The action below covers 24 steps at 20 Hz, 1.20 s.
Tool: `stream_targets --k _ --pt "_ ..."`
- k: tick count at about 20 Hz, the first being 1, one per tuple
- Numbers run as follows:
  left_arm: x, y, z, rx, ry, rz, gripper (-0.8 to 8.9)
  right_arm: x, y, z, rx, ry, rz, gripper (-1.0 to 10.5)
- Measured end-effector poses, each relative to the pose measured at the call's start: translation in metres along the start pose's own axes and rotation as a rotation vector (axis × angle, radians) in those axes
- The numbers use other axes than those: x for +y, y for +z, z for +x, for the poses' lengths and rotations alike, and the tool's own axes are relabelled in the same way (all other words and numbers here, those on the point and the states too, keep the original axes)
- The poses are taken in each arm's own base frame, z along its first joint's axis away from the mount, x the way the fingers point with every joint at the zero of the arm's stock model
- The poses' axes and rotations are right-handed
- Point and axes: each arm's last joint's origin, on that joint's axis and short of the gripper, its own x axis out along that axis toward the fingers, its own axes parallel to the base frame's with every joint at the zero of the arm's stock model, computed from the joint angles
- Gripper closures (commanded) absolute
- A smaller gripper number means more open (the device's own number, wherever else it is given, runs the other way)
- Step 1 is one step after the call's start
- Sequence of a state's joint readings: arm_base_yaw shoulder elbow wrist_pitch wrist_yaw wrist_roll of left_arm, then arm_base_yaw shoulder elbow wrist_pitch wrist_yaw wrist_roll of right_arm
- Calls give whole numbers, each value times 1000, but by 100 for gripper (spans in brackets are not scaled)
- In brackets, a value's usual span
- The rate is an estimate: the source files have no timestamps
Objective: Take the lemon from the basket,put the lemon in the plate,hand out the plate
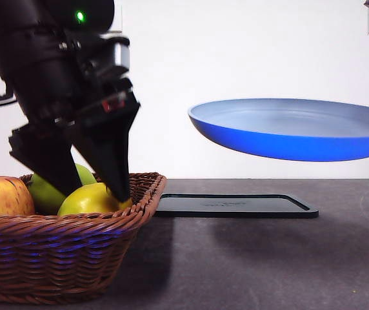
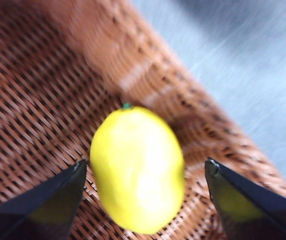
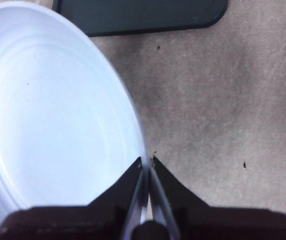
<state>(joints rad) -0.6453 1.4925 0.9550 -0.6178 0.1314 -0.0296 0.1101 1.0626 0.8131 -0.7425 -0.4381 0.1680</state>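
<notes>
The left end effector (image 1: 91, 184) reaches down into the basket (image 1: 75, 245), its 2 jaws spread apart on either side of the lemon (image 2: 138, 170), with a gap showing between each jaw and the fruit. The lemon lies on the woven floor of the basket, close to the flared wall nearest the black tray (image 1: 236, 205). Also in the basket, a green apple (image 1: 46, 194) sits behind the lemon and a red-yellow apple (image 1: 2, 196) lies farther from the tray.

The right end effector (image 3: 147, 172) has its jaws pinched together on the rim of the plate (image 1: 288, 129), holding it in the air above the tray and the grey worktop (image 1: 268, 265). The plate is level and bare inside. Between the basket's rim and the plate's near edge there is open air; the worktop in front of the tray is open too.
</notes>
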Motion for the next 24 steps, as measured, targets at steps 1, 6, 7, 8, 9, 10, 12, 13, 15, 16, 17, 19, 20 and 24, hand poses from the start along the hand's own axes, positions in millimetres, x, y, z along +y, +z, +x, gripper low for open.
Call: stream_targets --k 1,6,7,8,9,10,12,13,15,16,17,19,20,24 --pt "0 0 3 11 1 2 401 0 0 0 0 0 0 944" --pt "2 0 17 54 2 15 487 0 0 0 0 0 -1 944" --pt "2 0 17 55 2 17 542 0 0 0 0 0 -1 944" --pt "2 0 17 54 2 23 615 0 0 0 0 0 -1 944" --pt "2 0 17 53 2 24 663 0 0 0 0 0 -2 944" --pt "2 0 17 53 2 26 698 0 0 0 0 0 -3 944" --pt "2 -1 16 56 2 35 701 0 0 0 0 0 -3 944" --pt "2 -2 15 70 1 38 701 0 0 0 0 0 -3 944" --pt "0 -1 6 105 2 36 701 0 0 0 0 -2 -3 944" --pt "-1 3 -3 98 2 38 701 0 0 0 -1 -3 -4 944" --pt "-3 8 -13 76 1 41 701 0 0 0 -1 -3 -4 944" --pt "-8 22 -44 -22 -2 56 701 -2 2 5 12 -6 3 944" --pt "-12 30 -63 -89 -11 69 701 -4 2 8 29 -8 11 944" --pt "-37 52 -114 -290 -167 147 700 -6 4 23 90 -10 38 944"
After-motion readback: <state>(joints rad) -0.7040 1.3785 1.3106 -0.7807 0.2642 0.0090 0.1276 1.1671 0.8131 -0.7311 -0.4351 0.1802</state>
